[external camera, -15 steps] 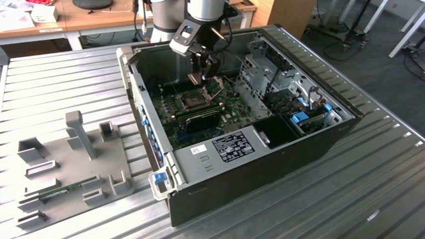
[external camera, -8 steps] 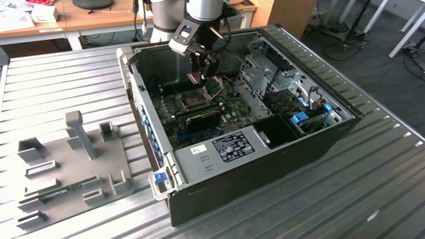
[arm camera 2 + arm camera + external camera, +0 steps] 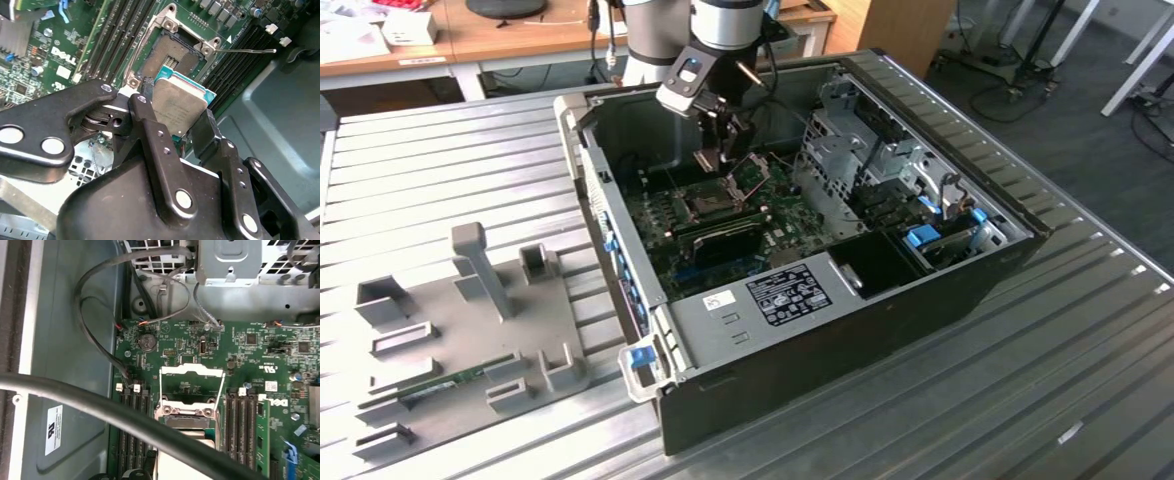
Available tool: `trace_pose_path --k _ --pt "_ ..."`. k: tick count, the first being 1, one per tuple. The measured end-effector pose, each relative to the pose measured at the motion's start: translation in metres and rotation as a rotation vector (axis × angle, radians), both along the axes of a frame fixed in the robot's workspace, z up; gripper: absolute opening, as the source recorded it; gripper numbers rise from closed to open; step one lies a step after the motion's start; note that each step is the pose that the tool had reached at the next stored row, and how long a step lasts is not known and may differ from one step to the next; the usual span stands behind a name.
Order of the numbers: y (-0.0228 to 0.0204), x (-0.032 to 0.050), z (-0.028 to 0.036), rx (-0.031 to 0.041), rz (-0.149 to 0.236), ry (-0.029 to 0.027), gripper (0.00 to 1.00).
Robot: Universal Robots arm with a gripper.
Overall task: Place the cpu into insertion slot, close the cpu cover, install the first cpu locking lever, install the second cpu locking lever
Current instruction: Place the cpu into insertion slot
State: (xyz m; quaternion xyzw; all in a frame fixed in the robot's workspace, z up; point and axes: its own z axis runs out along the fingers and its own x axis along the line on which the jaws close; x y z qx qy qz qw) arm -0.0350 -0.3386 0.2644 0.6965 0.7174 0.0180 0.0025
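Note:
In the second wrist view my gripper [image 3: 175,122] is shut on the cpu [image 3: 177,102], a small square chip with a dull metal top, gripped by two opposite edges. It hangs tilted just above the insertion slot [image 3: 172,55], whose dark contact field lies bare inside a silver rim. A thin locking lever [image 3: 245,50] sticks out sideways from the slot. In the first wrist view the cpu cover [image 3: 191,369] stands swung up behind the insertion slot [image 3: 187,421]. The exterior view shows my gripper [image 3: 711,160] inside the open computer case, above the insertion slot [image 3: 707,205].
Long black memory slots [image 3: 235,60] flank the socket on the green motherboard [image 3: 761,215]. A drive cage [image 3: 854,150] and case walls [image 3: 594,190] close in around it. A thick cable [image 3: 100,400] crosses the first wrist view. A grey fixture plate [image 3: 467,330] lies at the exterior view's left.

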Motion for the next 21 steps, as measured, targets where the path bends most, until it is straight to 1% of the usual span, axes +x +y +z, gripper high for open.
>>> trace_pose_path --k 3,10,13,21 --pt "0.0013 0.0 -0.0049 0.0002 0.0 -0.0001 0.54" --pt "0.0013 0.0 -0.0052 0.0 0.0 0.0 0.54" --pt "0.0013 0.0 -0.0071 0.0001 0.0 0.0 0.54" --pt "0.0014 0.0 -0.008 0.0005 0.0 -0.0003 0.54"
